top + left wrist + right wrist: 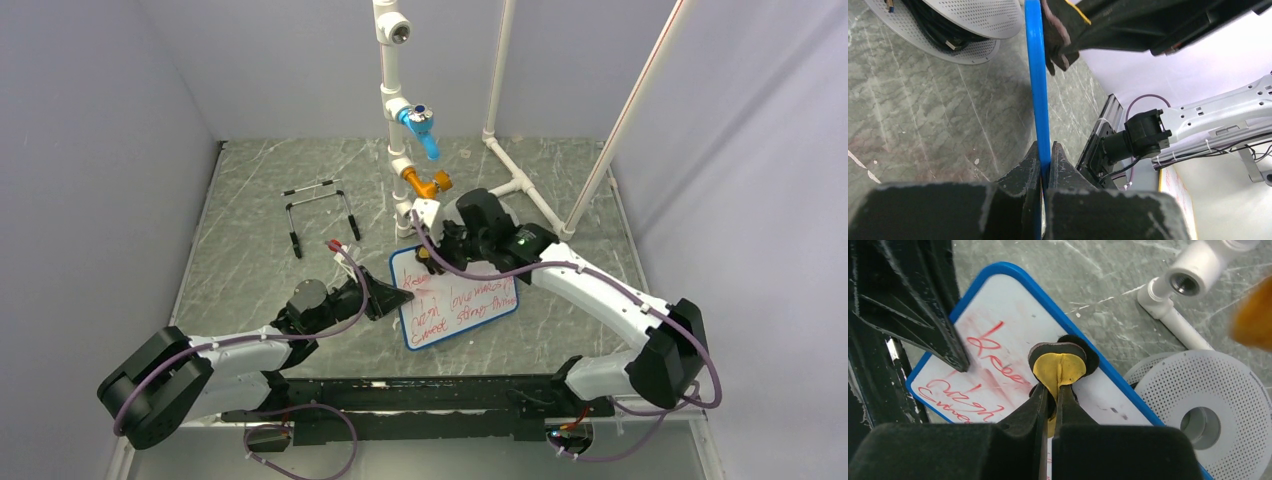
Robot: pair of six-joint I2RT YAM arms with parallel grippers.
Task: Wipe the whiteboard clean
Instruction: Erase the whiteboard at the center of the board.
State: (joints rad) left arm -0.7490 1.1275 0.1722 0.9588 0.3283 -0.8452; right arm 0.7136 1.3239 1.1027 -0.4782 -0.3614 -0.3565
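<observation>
The whiteboard (462,318) is held up above the marble table, blue-framed, with red handwriting and a pink smear near its top-left corner. My left gripper (393,299) is shut on the board's left edge. In the left wrist view the blue frame (1037,75) runs edge-on into the left gripper (1046,159). My right gripper (428,258) is over the board's top-left part, shut on a yellow eraser (1060,368) with a dark felt rim. That felt presses on the whiteboard (1013,310) beside the red writing. The right gripper (1050,391) pinches the eraser's yellow back. The eraser (1058,42) also shows at the top of the left wrist view.
A round grey perforated disc (1209,390) lies partly under the board's far edge, seen too as the disc (973,22). White PVC pipework (395,95) with a blue valve (420,125) and an orange fitting (428,185) stands behind. A black wire stand (320,212) sits at back left.
</observation>
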